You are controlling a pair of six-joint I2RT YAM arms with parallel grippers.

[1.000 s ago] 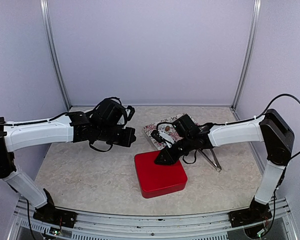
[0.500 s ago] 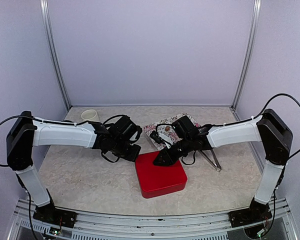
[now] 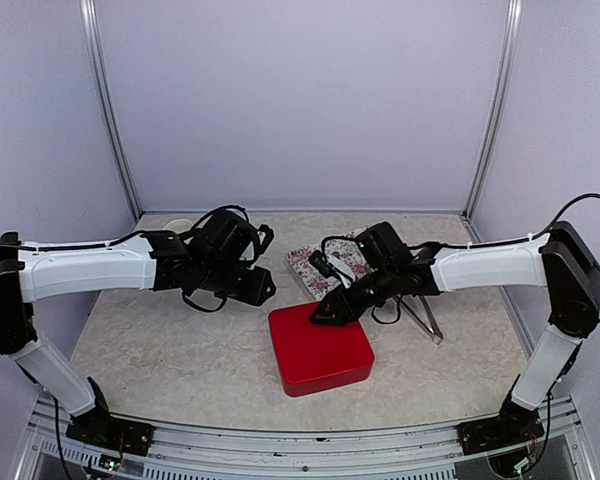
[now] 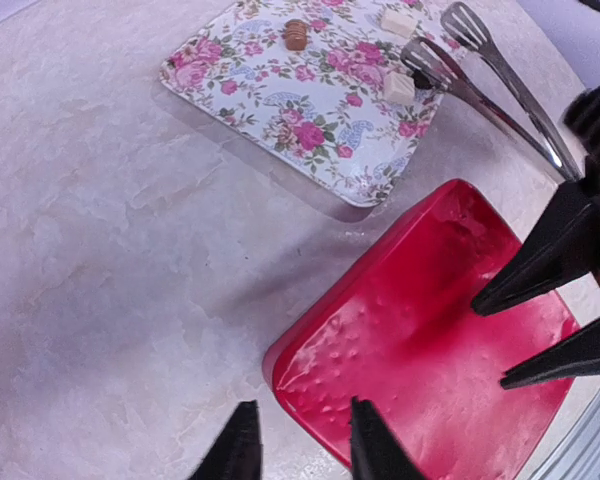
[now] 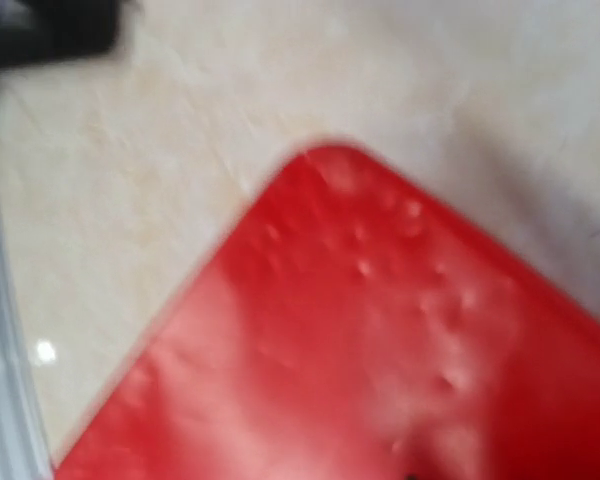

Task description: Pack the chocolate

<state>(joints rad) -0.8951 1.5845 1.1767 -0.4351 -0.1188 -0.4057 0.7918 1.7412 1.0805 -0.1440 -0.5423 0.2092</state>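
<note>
The red box (image 4: pixel 430 370) lies shut, and the right gripper (image 4: pixel 490 343) has its fingers apart, tips low over the lid; whether they touch it cannot be told. The right wrist view is blurred and shows only the lid's corner. My reading is that this hand is placed to steady or open the box, since nothing can go in while the lid is on.

The left gripper (image 4: pixel 302 405) hovers over the table just off the box's back-left corner, fingers parted with nothing between them, likely waiting to help with the lid.

The chocolate (image 4: pixel 296 34) is well beyond the left fingertips on a flowered tray (image 4: pixel 280 90): one brown piece and two tan ones, none yet packed. Metal tongs (image 4: pixel 421 60) rest with their heads on the tray's edge, beside a tan piece.

The table (image 4: pixel 100 200) is pale and marbled, matte and flat. Plain lilac walls (image 3: pixel 300 100) with metal corner posts close it in.
</note>
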